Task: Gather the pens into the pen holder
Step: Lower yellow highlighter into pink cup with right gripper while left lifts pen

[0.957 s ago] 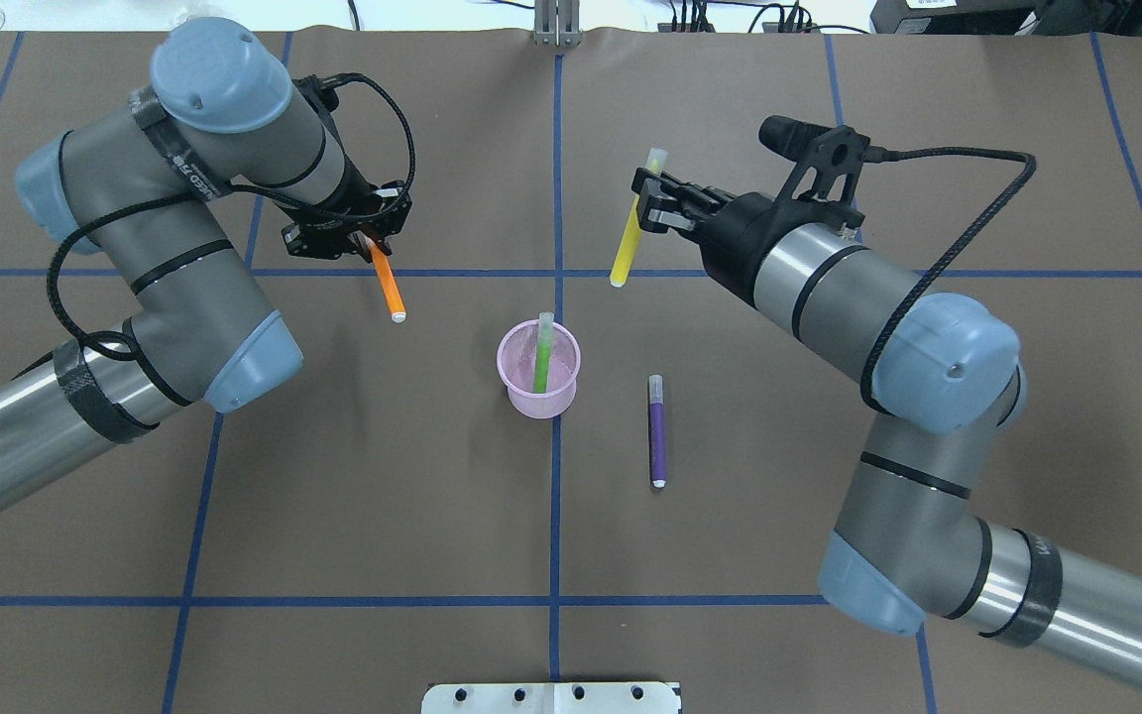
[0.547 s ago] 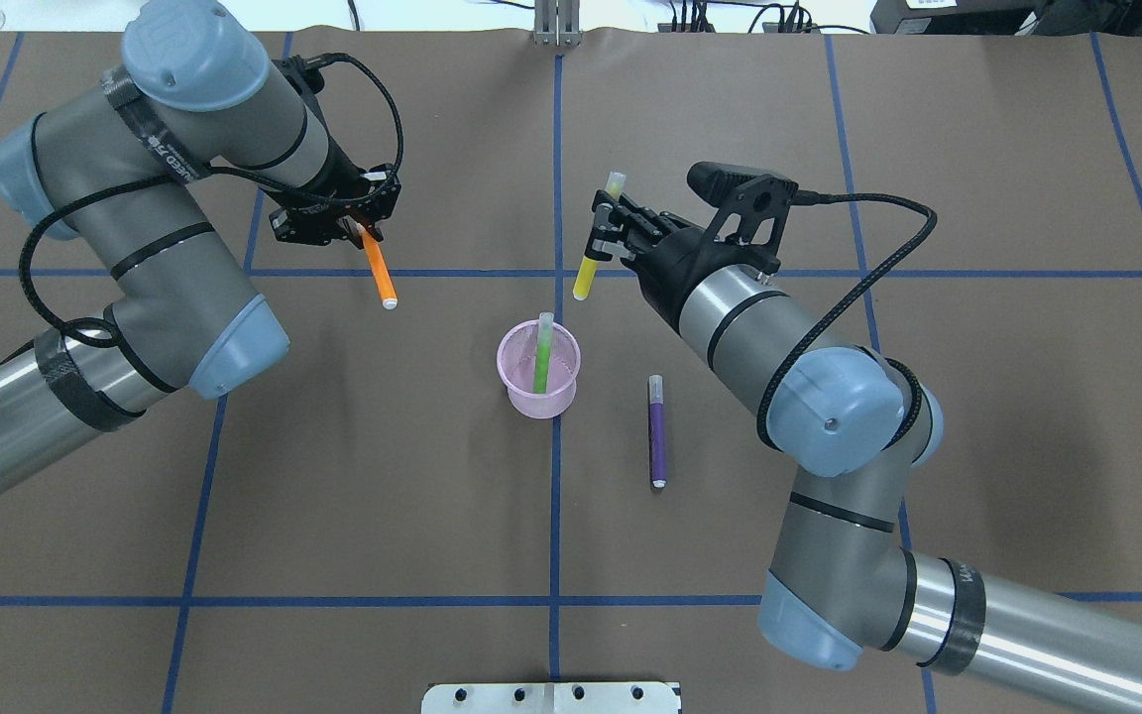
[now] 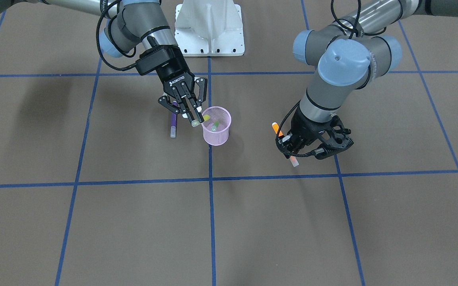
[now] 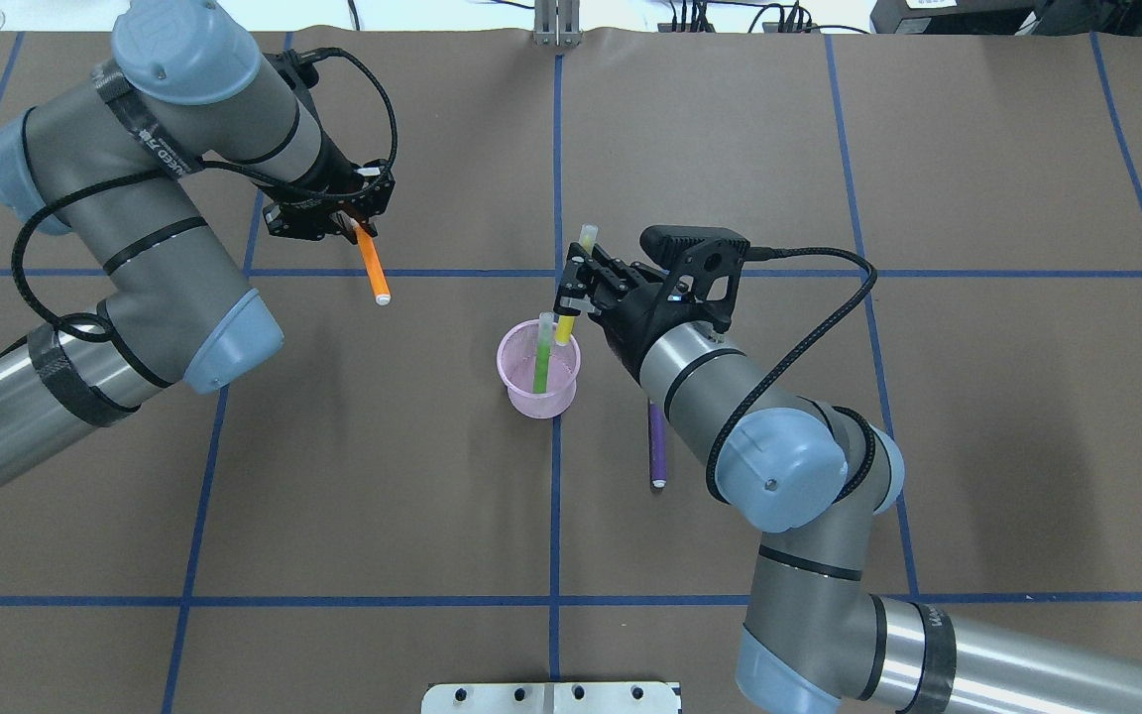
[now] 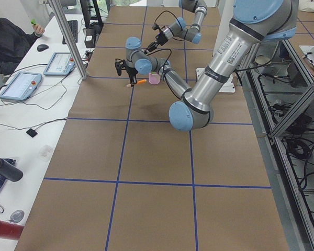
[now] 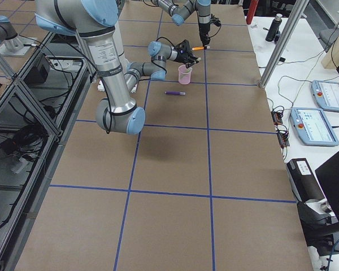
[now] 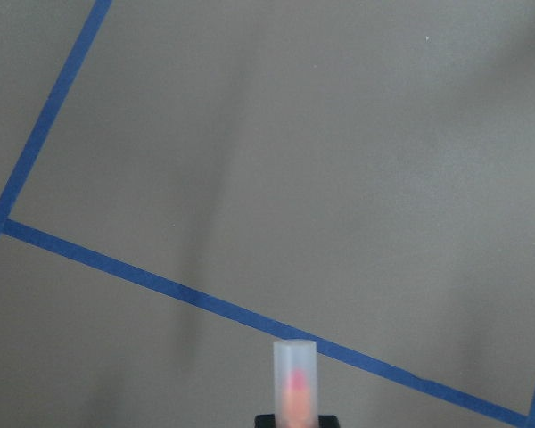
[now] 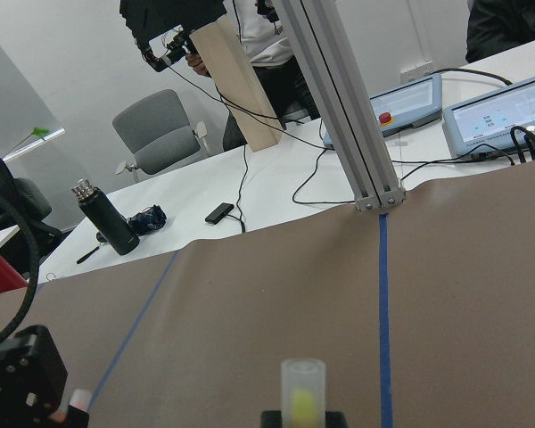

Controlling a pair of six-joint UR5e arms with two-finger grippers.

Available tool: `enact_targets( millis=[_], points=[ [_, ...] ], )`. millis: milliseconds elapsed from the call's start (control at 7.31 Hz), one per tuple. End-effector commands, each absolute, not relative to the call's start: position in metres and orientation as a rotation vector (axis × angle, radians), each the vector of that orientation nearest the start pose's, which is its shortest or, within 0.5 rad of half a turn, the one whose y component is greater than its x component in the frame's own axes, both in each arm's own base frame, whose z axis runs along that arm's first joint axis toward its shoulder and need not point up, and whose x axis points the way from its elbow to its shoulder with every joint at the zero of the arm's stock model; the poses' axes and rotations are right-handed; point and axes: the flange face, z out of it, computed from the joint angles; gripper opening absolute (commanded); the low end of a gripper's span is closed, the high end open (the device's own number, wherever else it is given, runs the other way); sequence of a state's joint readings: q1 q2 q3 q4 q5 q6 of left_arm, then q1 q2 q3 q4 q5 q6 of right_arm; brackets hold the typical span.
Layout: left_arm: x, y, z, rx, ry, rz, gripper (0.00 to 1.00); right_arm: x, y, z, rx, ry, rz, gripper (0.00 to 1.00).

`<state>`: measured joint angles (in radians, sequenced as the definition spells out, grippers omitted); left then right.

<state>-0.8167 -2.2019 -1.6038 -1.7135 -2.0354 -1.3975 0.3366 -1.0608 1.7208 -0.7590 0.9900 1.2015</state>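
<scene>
Overhead exterior: the right gripper (image 4: 572, 290), clamped on the slim yellow pen (image 4: 565, 329), has swung to the pink wire-mesh pen holder (image 4: 529, 401); the left gripper (image 4: 357, 224) clasps the slim orange pen (image 4: 372, 266).

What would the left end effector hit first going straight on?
Likely bare table beside a blue tape line; nothing else lies ahead of the left end effector and its orange pen.

The left arm (image 4: 160, 233) and right arm (image 4: 700, 372) have grey tubular links, pale blue joint caps and black seam rings. A black cable (image 4: 809, 250) loops along each wrist; the black right gripper (image 3: 195, 119) reads ROBOTIQ.
</scene>
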Motion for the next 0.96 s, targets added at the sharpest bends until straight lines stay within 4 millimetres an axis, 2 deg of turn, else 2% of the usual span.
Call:
enact_targets(
  millis=[0,137,274,547,684,821],
  points=[
    [0.409,-0.566,0.255,-0.005,0.909,-0.401,0.00,-0.529,-0.364,0.208,0.939,-1.147,0.395,0.00],
    [0.409,-0.566,0.254,-0.004,0.912,-0.402,0.00,-0.540,-0.364,0.208,0.946,-1.133,0.403,0.00],
    [0.410,-0.565,0.254,-0.005,0.912,-0.400,0.00,-0.563,-0.368,0.197,0.970,-1.113,0.421,0.00],
    [0.409,-0.566,0.256,-0.006,0.908,-0.402,0.00,-0.570,-0.361,0.203,0.964,-1.103,0.407,0.00],
    [0.409,-0.566,0.255,-0.005,0.909,-0.401,0.00,-0.570,-0.360,0.204,0.966,-1.100,0.406,0.19],
    [0.409,-0.566,0.255,-0.006,0.910,-0.403,0.00,-0.571,-0.362,0.208,0.980,-1.067,0.412,0.84]
  ],
)
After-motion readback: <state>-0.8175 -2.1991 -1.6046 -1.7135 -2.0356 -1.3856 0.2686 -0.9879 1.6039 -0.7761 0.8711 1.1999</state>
